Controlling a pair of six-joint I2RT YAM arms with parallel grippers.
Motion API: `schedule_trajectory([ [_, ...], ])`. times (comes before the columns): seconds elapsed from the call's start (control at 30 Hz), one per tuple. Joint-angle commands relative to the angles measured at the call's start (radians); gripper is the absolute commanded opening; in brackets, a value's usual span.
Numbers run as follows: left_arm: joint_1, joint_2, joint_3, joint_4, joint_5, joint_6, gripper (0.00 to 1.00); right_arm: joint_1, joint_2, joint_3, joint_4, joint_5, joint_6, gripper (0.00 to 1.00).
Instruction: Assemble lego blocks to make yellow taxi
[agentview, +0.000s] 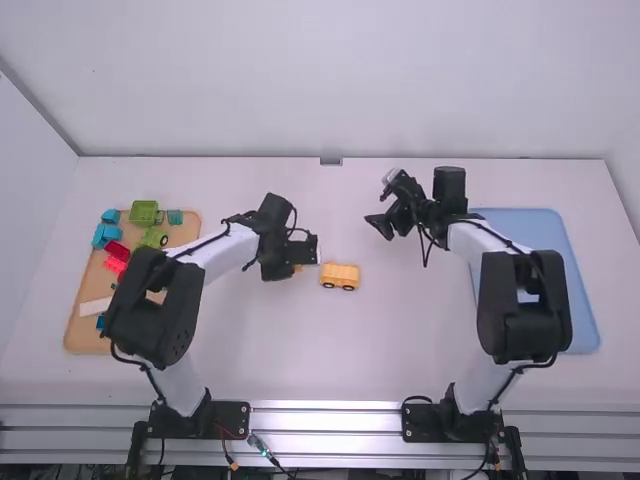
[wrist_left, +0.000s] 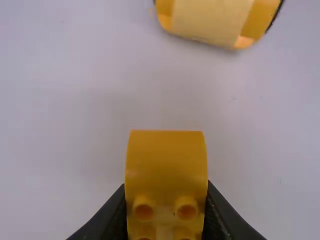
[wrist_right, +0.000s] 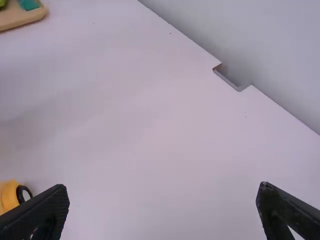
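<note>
The yellow wheeled base (agentview: 340, 276) sits on the counter (agentview: 390, 350), near the left tool (wrist_left: 165, 200), which grips a studded yellow block (wrist_left: 166, 165). That block isn't joined on yet, so the taxi looks part-built to me. The right tool (wrist_right: 164, 189) is empty, spread wide.

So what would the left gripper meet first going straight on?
Probably the white tabletop, with its held yellow block touching first; the yellow wheeled base looks off that line, though depth is unclear.
</note>
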Motion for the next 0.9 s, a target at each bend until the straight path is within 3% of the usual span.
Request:
schedule_trajectory([
  [0.0, -0.008, 0.023, 0.018, -0.007, 0.032, 0.084, 0.01, -0.004, -0.052, 0.025, -0.017, -0.011, -0.010, 0.99],
  [0.4, -0.008, 0.143, 0.100, -0.049, 0.060, 0.092, 0.02, -0.004, -0.078, 0.025, -0.076, -0.017, -0.025, 0.99],
  [0.5, -0.007, 0.149, 0.091, -0.029, 0.061, 0.092, 0.09, -0.004, -0.078, 0.025, -0.088, -0.017, -0.031, 0.99],
  [0.63, -0.007, 0.149, 0.090, -0.032, 0.061, 0.092, 0.49, -0.004, -0.078, 0.025, -0.093, -0.017, -0.032, 0.99],
  [0.67, -0.007, 0.149, 0.090, -0.034, 0.060, 0.092, 0.70, -0.004, -0.078, 0.025, -0.093, -0.017, -0.033, 0.99],
  [0.7, -0.008, 0.149, 0.090, -0.036, 0.060, 0.092, 0.99, -0.004, -0.078, 0.025, -0.093, -0.017, -0.033, 0.99],
  [0.87, -0.007, 0.149, 0.090, -0.039, 0.061, 0.093, 0.99, -0.004, -0.078, 0.025, -0.094, -0.017, -0.033, 0.99],
])
